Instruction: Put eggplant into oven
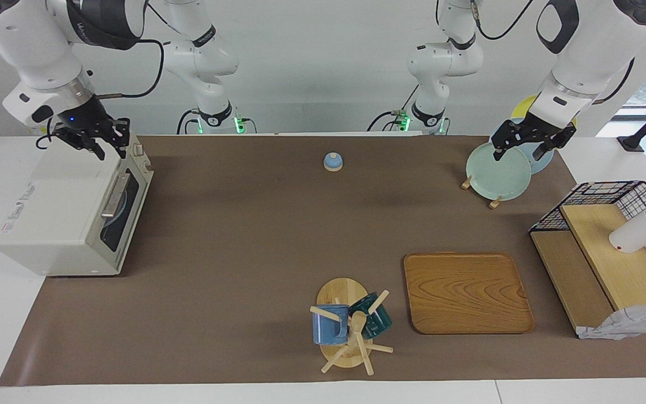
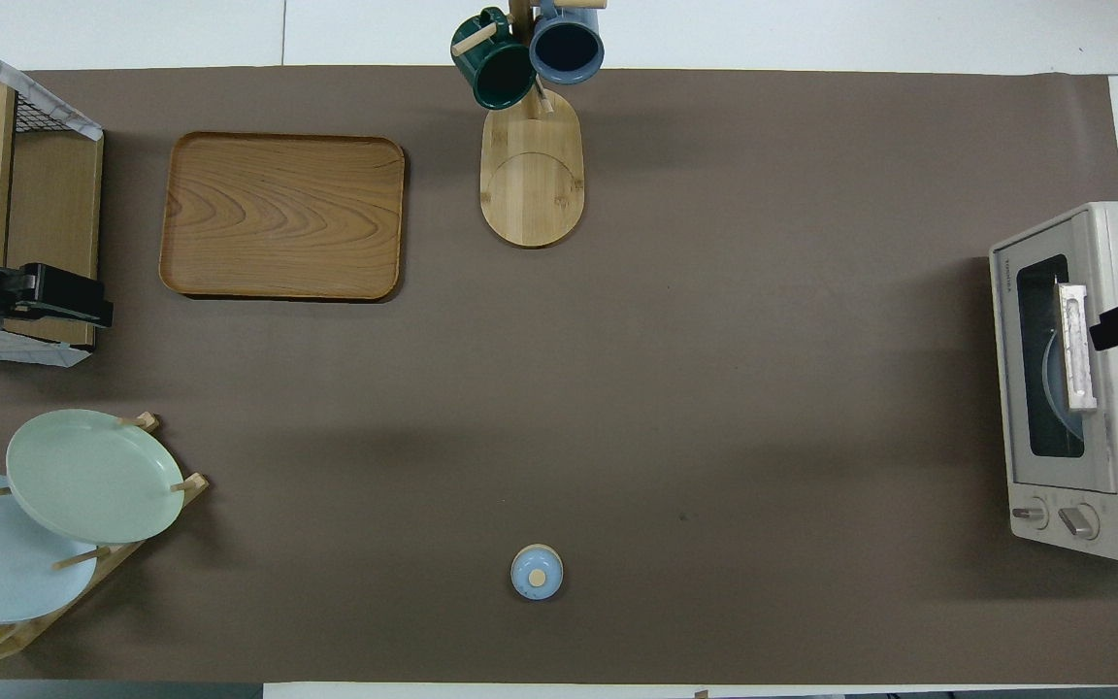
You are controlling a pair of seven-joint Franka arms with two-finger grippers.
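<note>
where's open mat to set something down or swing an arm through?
Widest bare stretch: the mat between the oven and the wooden tray, from the mug tree down to the small blue lid. Crowded at the left arm's end: plate rack, tray and wire basket sit close together.

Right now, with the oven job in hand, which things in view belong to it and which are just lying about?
Belonging: oven, door shut; right gripper over it. No eggplant is in view.

Lying about: wooden tray; mug tree; plates on their rack; small blue lid; wire shelf, left gripper by its edge.
</note>
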